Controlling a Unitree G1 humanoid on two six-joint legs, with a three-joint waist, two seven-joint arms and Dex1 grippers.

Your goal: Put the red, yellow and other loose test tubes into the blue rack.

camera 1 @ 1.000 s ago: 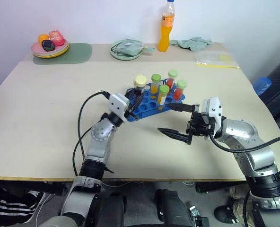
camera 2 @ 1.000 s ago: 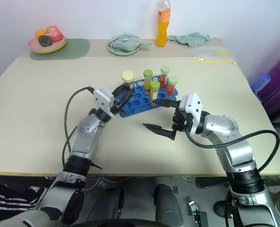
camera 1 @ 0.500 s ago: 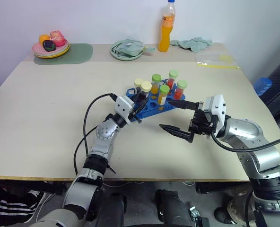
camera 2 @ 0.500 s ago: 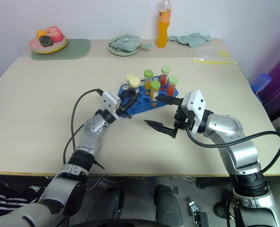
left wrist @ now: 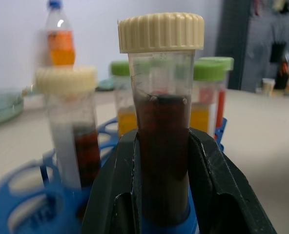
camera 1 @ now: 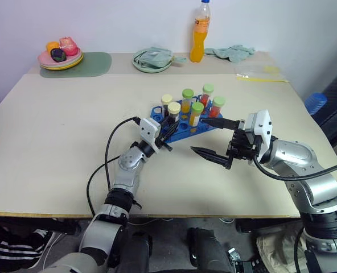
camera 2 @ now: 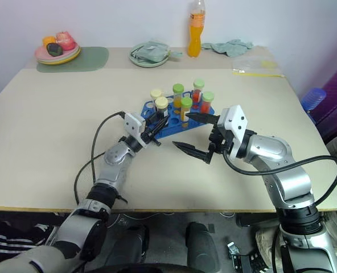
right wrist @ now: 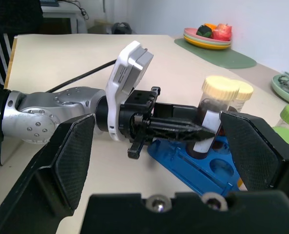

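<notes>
My left gripper [left wrist: 161, 195] is clamped on the cream-capped dark tube [left wrist: 161, 141], upright in the near end of the blue rack [camera 1: 185, 126], beside 5 more tubes. My right gripper [camera 1: 209, 138] hangs spread wide, empty, just right of the rack.

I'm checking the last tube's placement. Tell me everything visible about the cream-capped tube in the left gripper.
The cream-capped tube is clear plastic with a ribbed cream cap, roughly two-thirds full of dark brownish-red liquid. It stands upright, clamped between the left gripper's black fingers, its base in a hole at the blue rack's near edge, beside another cream-capped tube.
</notes>
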